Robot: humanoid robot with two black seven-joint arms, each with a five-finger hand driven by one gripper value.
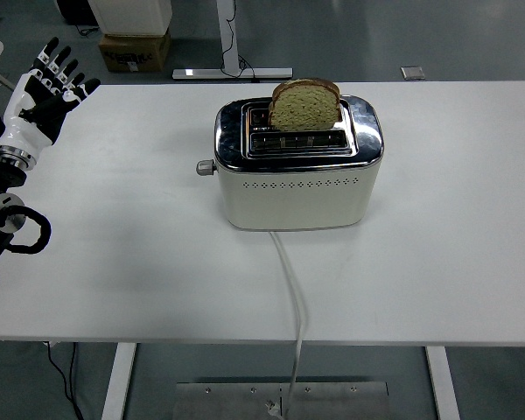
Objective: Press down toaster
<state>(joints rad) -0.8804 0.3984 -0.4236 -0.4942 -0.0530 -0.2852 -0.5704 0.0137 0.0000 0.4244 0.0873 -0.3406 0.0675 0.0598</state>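
L hand (42, 94) is up at the far-left corner of the white table (114, 245), palm raised, fingers (59, 63) spread and pointing up and away, holding nothing. It's white w/ black finger segments; black forearm w/ a cable loop drops to the left edge below it. Hand is well apart from the toaster, not touching anything on the table.

R arm isn't anywhere I can see.

Toaster (297, 179) sits about mid-table, a bit toward the far side: cream body, chrome top, row of small vent holes along the front upper edge. Two slots up top. A slice of brown bread (304, 105) stands upright in the rear slot, most of it poking out above the chrome; front slot looks empty. Small grey lever knob (206, 167) sticks out of the toaster's left end, up high near the chrome rim.

White power cord (296, 306) runs from the toaster's front base toward the near table edge and hangs over it, going down to a metal base plate (280, 398) on the floor.

Beyond the table, far side: a cardboard box (133, 51) on the grey floor at upper left, and a white table leg w/ foot (232, 61) beside it.
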